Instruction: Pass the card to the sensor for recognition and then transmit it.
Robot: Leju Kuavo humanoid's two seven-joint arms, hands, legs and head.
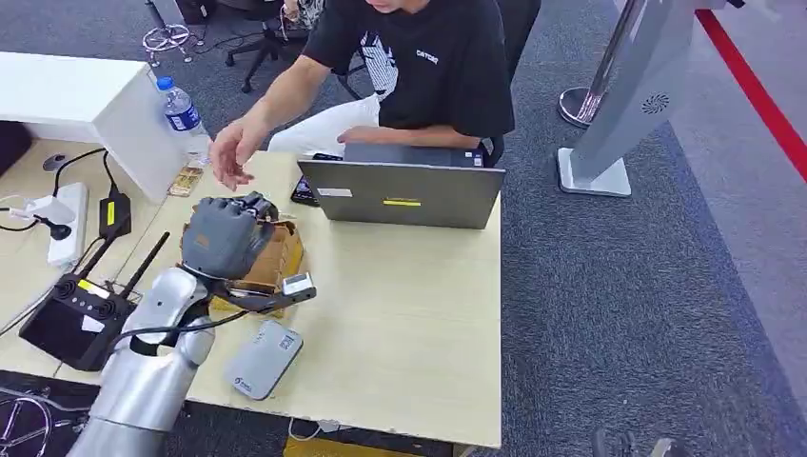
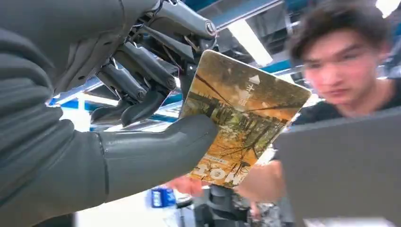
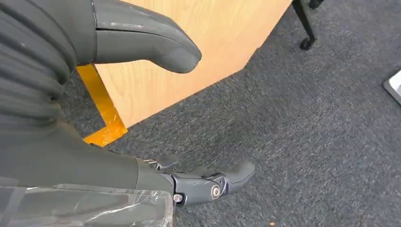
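My left hand is raised over the left part of the wooden table and holds a card. In the left wrist view the card carries an autumn-tree picture in orange and yellow, pinched between the thumb and the dark fingers. A flat grey-white sensor box lies on the table near the front edge, below and nearer than the hand. A person's hand reaches out just beyond my left hand. My right hand hangs beside the table over the carpet, fingers apart, holding nothing.
A person in a black shirt sits behind an open grey laptop. A water bottle, a phone, a white power strip and a black controller lie at the left. A grey stand rises at the back right.
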